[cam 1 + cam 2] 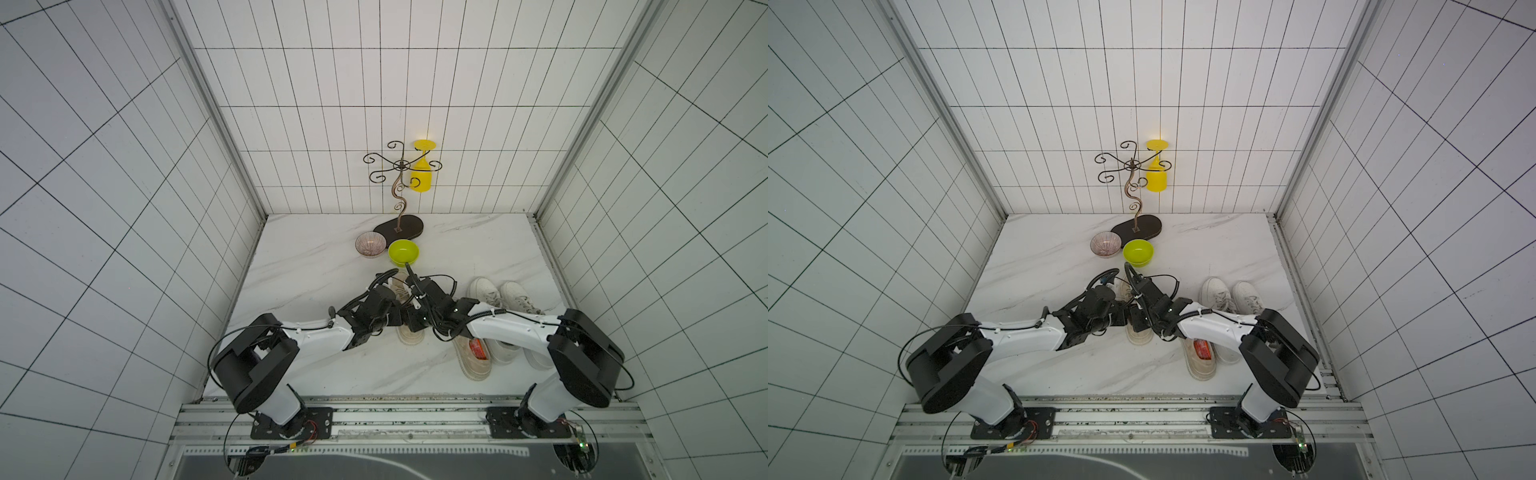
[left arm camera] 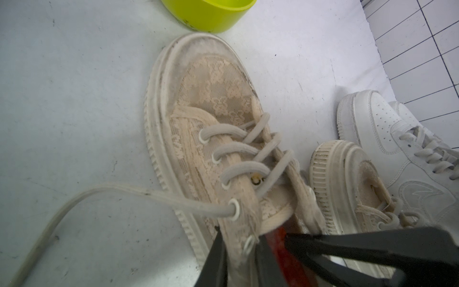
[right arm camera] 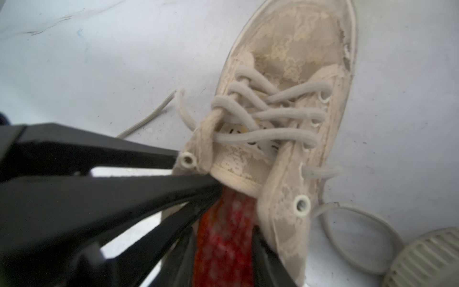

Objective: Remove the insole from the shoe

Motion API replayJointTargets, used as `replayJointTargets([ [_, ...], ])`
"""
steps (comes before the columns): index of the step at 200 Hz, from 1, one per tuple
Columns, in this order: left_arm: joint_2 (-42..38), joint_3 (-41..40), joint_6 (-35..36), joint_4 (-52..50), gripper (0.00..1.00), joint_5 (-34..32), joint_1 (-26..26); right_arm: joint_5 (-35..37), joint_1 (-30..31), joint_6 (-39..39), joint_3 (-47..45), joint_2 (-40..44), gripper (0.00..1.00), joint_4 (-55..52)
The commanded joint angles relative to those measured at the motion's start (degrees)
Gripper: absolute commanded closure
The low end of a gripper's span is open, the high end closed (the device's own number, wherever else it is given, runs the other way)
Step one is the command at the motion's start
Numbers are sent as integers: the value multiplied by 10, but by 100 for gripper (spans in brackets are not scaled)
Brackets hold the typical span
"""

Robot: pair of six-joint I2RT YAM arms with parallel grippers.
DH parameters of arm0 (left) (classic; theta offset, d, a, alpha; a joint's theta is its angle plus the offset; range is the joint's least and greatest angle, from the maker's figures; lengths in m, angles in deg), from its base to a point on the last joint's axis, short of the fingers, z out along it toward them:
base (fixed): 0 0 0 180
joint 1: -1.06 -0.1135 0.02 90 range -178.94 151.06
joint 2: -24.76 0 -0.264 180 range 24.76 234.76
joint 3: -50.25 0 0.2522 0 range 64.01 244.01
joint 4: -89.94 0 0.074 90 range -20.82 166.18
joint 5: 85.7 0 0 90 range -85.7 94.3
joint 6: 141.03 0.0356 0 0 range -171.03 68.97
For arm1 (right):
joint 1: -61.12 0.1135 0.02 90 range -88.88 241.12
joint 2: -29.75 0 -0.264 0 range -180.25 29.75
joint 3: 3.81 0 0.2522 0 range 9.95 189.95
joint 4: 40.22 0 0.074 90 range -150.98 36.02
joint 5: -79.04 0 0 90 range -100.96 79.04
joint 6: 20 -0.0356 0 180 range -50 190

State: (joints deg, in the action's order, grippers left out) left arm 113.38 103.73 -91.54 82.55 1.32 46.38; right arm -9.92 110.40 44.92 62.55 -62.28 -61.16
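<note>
**Insole Removal: Both Pincers Working at the Shoe Opening**

**Top views.** Both top views are showing the beige lace shoe (image 1: 410, 337) lying in the middle of the bench (image 1: 307, 266), toe pointing toward the green bowl (image 1: 403, 252). The left arm (image 1: 316, 332) and right arm (image 1: 515, 328) are meeting above it and covering its opening, so neither grip is showing here. Only these views are showing the heel end of the second beige shoe (image 1: 471, 368), which is lying just beside and carrying its own red liner (image 1: 478, 348), with the white sneakers (image 1: 488, 293) standing next to it.

**Left wrist view.** The left pincer (image 2: 239, 248) is clamping the shoe's eyelet flank, nearly closed: one finger is sitting outside the wall, one inside. The insole (image 2: 282, 246), red, is sticking up out of the opening behind the tongue, beside the inner finger.

**Right wrist view.** The right pincer (image 3: 223, 243) is gripping the insole, partly open, one finger pressing each long edge. This view alone is showing the insole's white-flecked weave and its front end running under the tongue, inside the shoe.
</note>
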Motion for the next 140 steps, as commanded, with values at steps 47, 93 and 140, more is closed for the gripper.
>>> replayJointTargets([
  [47, -10, -32, -32, 49, 91, -3, 1, 147, 1, -19, 66, -49, 53, -83],
  [93, -21, -48, -40, 68, 100, -3, 1, 154, -1, -9, 76, -80, 48, -96],
  [140, -36, -82, -50, 132, 100, 27, 5, 137, -1, 0, 104, -143, 45, -127],
])
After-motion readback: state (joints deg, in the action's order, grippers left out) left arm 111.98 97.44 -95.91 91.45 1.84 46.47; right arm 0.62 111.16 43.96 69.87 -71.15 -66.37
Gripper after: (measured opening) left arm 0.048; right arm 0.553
